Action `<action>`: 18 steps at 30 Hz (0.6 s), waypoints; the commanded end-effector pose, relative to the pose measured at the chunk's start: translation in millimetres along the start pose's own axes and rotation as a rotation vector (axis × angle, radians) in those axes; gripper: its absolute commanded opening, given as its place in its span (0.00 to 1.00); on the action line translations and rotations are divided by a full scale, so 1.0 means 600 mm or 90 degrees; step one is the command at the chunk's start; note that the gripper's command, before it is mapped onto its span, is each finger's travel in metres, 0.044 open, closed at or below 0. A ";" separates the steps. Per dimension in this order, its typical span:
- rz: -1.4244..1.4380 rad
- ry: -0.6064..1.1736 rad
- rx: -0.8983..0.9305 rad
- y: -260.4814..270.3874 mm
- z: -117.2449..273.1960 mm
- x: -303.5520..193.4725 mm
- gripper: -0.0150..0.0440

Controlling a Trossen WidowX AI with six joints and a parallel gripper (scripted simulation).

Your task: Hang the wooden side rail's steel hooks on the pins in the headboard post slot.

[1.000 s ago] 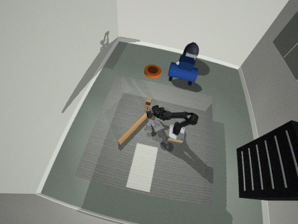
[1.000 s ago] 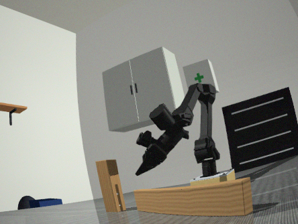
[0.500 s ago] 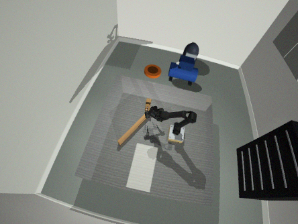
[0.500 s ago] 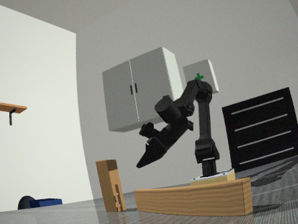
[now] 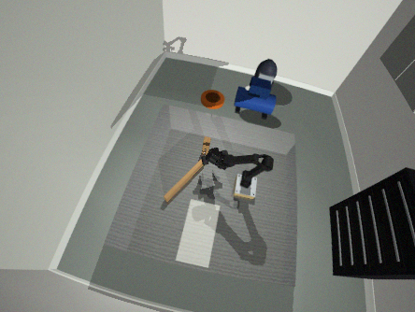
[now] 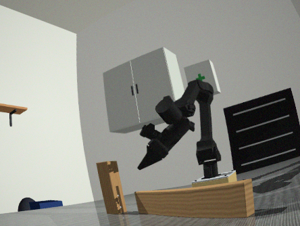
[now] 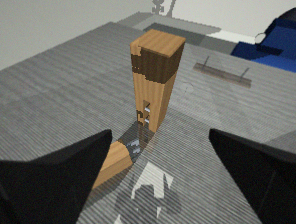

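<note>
The wooden headboard post [image 5: 207,142] [image 6: 107,189] [image 7: 155,87] stands upright, with two small pins [image 7: 147,114] in its slot. The wooden side rail [image 5: 184,182] [image 6: 196,201] [image 7: 112,162] lies along the table, its near end close to the post's foot. Steel hooks [image 7: 134,146] on that end show in the wrist view, apart from the post by a small gap and not on the pins. My gripper [image 5: 204,156] [image 6: 138,168] [image 7: 160,133] is open and empty. It hangs above the rail's hook end, beside the post, pointing down at a slant.
The arm's base plate [image 5: 239,191] [image 6: 216,178] stands to the right of the rail in the top and exterior views. A pale rectangle [image 5: 197,238] lies on the table. An orange ring-shaped object [image 5: 204,100] and a blue object [image 5: 254,102] are beyond the post, and a black slatted unit [image 5: 374,234] is at the right.
</note>
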State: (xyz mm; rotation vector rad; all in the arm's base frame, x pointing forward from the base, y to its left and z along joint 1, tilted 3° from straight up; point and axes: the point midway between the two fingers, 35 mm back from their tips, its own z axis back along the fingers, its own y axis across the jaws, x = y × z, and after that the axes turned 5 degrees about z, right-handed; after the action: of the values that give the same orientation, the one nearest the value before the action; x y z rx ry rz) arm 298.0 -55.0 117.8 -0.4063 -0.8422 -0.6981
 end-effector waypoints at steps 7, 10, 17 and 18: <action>0.483 0.182 0.117 0.081 -0.009 0.011 1.00; 0.649 0.226 0.190 0.107 -0.006 0.016 1.00; 0.999 0.279 0.421 0.161 0.007 0.025 1.00; 1.039 0.281 0.459 0.168 0.010 0.026 1.00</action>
State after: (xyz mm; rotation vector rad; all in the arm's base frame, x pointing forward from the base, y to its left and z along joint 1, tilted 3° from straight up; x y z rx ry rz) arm 345.3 -22.0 125.8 -0.4054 -0.3883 0.1519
